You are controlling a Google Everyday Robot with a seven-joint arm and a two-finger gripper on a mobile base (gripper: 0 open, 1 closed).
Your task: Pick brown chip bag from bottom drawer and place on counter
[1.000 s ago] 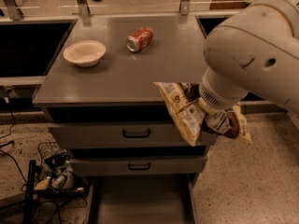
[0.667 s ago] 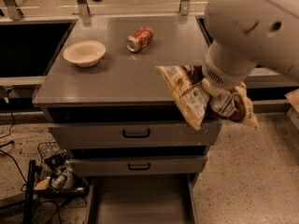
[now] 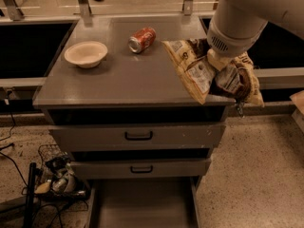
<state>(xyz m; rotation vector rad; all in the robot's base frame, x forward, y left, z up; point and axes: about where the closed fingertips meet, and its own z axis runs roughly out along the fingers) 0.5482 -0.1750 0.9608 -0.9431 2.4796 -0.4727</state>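
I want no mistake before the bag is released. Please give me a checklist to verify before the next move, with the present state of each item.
1. Bag is held: ok. The gripper, at the right edge of the counter, is shut on the brown chip bag.
2. Bag fully over the counter: not ok. Its right part hangs past the right edge.
3. Bag resting on the counter: cannot tell.
4. Room to the left: ok. The bowl and the red soda can do not touch the bag.
5. Bag out of the bottom drawer: ok. The drawer stands open.
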